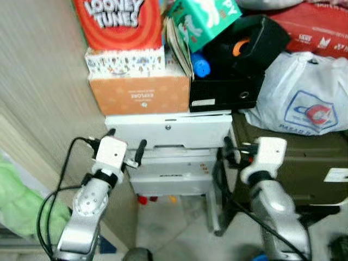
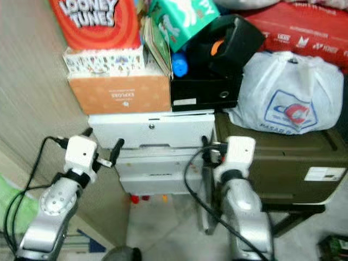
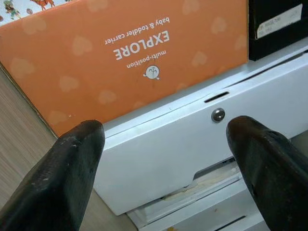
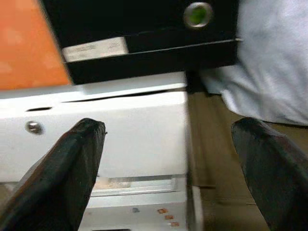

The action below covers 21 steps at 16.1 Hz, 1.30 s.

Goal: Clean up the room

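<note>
A white drawer unit (image 1: 168, 130) stands against the wall, with a small round lock (image 3: 218, 114) on its top drawer front. My left gripper (image 1: 126, 140) is open just in front of the drawer's left end, below an orange "Explore" carrier box (image 1: 140, 95). My right gripper (image 1: 235, 145) is open at the drawer's right corner, under a black box (image 1: 225, 92). In the wrist views both pairs of fingers (image 3: 72, 168) (image 4: 72, 163) are spread wide with nothing between them.
On the orange box sit a patterned box (image 1: 125, 61) and a red Looney Tunes box (image 1: 117, 22). A green pack (image 1: 204, 19) and a blue item (image 1: 201, 68) top the black box. A white plastic bag (image 1: 304, 98) rests on an olive case (image 1: 293, 163). A beige wall (image 1: 38, 98) runs along the left.
</note>
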### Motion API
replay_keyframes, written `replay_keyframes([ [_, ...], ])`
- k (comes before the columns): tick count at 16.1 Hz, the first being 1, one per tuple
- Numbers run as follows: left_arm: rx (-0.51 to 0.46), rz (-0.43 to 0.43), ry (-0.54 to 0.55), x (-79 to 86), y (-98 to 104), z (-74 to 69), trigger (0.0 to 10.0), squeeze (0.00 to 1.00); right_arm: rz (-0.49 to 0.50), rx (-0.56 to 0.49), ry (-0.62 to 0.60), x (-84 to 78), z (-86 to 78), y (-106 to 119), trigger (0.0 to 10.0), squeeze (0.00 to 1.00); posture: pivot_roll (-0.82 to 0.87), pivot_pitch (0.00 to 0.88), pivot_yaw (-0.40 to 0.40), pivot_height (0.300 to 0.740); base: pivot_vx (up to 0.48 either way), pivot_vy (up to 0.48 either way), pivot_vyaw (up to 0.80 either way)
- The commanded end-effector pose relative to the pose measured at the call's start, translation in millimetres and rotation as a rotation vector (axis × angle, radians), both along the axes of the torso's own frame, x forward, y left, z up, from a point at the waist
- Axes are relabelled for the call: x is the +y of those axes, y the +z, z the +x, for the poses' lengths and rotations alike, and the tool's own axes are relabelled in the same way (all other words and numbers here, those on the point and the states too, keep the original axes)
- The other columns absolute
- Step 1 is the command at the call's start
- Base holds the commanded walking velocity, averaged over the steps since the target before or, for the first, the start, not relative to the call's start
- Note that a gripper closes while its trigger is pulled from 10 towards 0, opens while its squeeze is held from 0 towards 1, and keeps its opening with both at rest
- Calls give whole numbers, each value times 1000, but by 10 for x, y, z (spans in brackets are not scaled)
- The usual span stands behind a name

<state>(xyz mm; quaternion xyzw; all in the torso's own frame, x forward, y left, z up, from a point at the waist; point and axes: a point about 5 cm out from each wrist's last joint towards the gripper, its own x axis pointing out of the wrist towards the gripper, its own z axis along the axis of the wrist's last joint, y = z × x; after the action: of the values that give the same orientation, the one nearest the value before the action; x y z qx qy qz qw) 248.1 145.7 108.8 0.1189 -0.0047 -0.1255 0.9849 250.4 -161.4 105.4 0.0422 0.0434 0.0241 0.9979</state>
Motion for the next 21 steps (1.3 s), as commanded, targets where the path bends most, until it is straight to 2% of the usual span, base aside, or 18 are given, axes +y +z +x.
replay_keyframes([
  [1,-13,17,7,-13,43,8,10000,0,-4,-3,30,4,31,14,10000,0,44,0,-7,740,0,0,0],
  [12,-30,48,36,-35,41,-29,10000,0,8,-7,54,59,132,20,10000,0,84,0,-57,740,0,0,0],
  [17,-31,52,38,-50,29,-47,10000,0,9,-6,37,21,122,21,10000,0,75,0,-58,740,0,0,0],
  [21,-48,37,30,-134,78,-13,10000,0,-10,-2,13,-63,131,43,10000,0,25,0,-72,740,0,0,0],
])
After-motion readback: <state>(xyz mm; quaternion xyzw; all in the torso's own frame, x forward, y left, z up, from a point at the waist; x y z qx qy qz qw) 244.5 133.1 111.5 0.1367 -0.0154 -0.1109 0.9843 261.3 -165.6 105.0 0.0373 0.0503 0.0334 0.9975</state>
